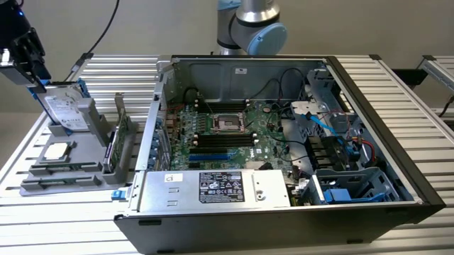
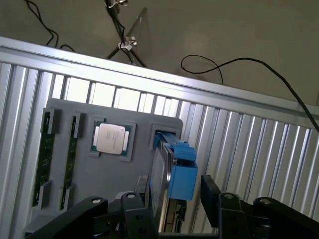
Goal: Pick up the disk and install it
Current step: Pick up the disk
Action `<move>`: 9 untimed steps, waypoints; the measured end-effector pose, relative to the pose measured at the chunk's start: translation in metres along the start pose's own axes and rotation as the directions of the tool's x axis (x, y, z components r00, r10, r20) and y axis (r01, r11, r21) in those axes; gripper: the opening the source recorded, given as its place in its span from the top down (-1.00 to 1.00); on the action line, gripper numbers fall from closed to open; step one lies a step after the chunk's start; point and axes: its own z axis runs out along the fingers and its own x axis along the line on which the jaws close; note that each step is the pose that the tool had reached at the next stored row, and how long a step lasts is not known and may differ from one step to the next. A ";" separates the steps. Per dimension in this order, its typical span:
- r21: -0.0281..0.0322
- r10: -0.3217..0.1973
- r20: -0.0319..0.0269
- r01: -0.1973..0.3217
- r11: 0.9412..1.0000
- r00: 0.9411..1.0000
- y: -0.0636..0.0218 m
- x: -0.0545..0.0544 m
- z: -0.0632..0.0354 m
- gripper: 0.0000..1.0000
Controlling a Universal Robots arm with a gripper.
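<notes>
Disk (image 1: 67, 112) (image 2: 160, 185) stands on edge in a slot at the far corner of the grey holder (image 1: 93, 139) (image 2: 139, 122), white label showing, blue carrier frame (image 2: 183, 172) clipped along its upper edge. Gripper (image 1: 37, 79) (image 2: 174, 193) hangs just above the holder's disk slot, fingers (image 2: 212, 196) spread wide, one on each side of the disk's top edge, gripping nothing. Square silver chip (image 1: 58, 151) (image 2: 112, 138) lies in the holder beside that slot; holder rests on the slatted bench (image 1: 106, 74), with the opened computer case (image 1: 397, 159) on the holder's side toward the exterior view's right.
</notes>
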 end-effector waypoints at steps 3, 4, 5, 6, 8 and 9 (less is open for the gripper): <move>-0.002 0.000 -0.001 0.000 1.000 1.000 0.0001 0.000 0.0006 -0.08; -0.002 0.000 -0.001 0.000 1.000 1.000 0.0002 0.000 0.0016 -0.08; -0.002 0.000 0.000 0.000 1.000 1.000 0.0003 0.000 0.0027 -0.08; -0.002 0.000 0.000 0.000 1.000 1.000 0.0003 0.000 0.0041 -0.08; -0.002 0.001 0.000 -0.001 1.000 1.000 0.0003 0.000 0.0075 -0.08; -0.002 0.002 0.001 -0.002 1.000 1.000 0.0003 0.000 0.0089 -0.08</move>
